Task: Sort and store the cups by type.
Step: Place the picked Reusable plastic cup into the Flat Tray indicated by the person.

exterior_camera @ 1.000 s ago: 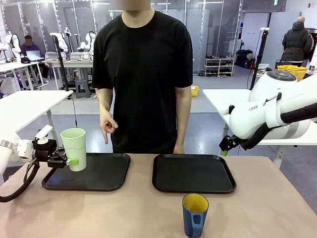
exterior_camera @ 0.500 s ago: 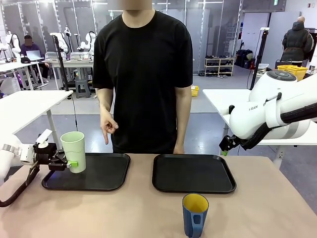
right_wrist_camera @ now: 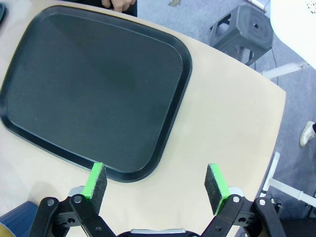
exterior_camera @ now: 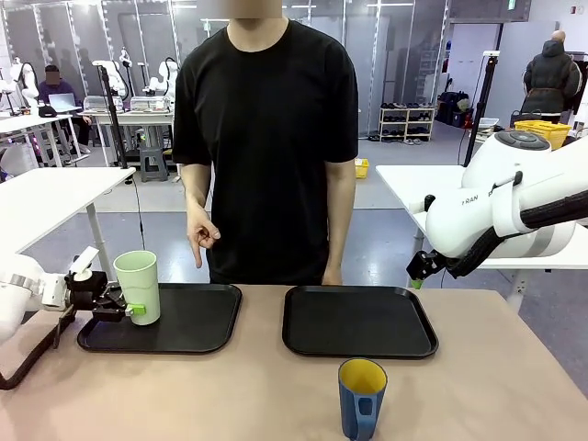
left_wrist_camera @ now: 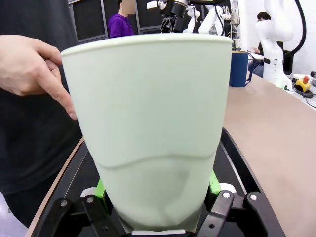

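Note:
My left gripper [exterior_camera: 129, 310] is shut on the lower part of the tall pale-green tumbler [exterior_camera: 137, 287], which stands upright at the left end of the left black tray [exterior_camera: 197, 323]. In the left wrist view the tumbler [left_wrist_camera: 148, 128] sits between the green pads, its wall squeezed in near the base. Whether its base rests on the tray I cannot tell. The dark-blue mug [exterior_camera: 361, 397] with a yellow inside stands near the front edge of the table, handle toward me. My right gripper [right_wrist_camera: 157, 170] hangs open, with nothing in it, above the table by the right tray [right_wrist_camera: 94, 89].
The right black tray [exterior_camera: 358, 322] lies bare at mid-table. A person in black stands at the far side, one hand [exterior_camera: 199, 237] pointing down above the left tray. My right arm [exterior_camera: 496, 216] is raised at the right, off the table.
My left gripper has lowered the pale-green tumbler toward the left tray. The right arm, the mug and the person's hand have stayed put.

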Robot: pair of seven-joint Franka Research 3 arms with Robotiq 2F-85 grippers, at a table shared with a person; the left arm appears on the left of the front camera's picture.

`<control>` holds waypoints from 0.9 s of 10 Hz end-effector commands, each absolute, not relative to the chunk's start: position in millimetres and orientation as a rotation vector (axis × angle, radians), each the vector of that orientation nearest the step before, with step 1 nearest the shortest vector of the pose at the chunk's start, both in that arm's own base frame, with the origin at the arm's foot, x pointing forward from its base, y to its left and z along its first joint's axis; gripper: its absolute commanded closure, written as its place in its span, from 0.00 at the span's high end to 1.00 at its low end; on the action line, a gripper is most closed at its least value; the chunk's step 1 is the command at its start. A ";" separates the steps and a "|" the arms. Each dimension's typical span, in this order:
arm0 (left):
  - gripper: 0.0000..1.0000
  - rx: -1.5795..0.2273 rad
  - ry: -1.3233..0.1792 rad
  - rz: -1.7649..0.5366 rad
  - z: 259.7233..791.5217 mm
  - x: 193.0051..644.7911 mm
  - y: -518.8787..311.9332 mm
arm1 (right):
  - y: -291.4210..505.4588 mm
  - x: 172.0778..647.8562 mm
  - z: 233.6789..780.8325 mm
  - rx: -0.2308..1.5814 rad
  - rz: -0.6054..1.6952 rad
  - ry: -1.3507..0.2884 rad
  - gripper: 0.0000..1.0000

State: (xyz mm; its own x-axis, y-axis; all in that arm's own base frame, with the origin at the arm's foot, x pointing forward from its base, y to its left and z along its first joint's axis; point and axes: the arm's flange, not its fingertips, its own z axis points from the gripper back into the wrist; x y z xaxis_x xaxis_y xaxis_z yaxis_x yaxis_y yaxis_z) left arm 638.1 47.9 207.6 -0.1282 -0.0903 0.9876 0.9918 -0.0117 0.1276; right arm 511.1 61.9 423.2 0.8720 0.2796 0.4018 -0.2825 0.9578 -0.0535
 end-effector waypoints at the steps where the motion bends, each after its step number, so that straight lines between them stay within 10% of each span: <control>1: 0.82 -1.109 -1.239 -1.350 197.2 646.2 54.2 | 59.0 512.0 423.6 0.008 0.305 -0.421 1.00; 9: 1.00 -1.097 -1.169 -1.314 184.3 648.4 65.5 | 59.0 512.0 423.6 0.008 0.305 -0.421 1.00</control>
State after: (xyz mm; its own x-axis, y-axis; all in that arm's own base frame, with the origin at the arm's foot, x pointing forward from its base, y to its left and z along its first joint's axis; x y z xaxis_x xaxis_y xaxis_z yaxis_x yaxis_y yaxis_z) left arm 646.3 59.0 199.5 -0.0822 -0.0984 0.9917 0.9966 -0.0007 0.0826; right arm 511.1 61.9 423.3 0.8720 0.2796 0.4018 -0.2825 0.9578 -0.0535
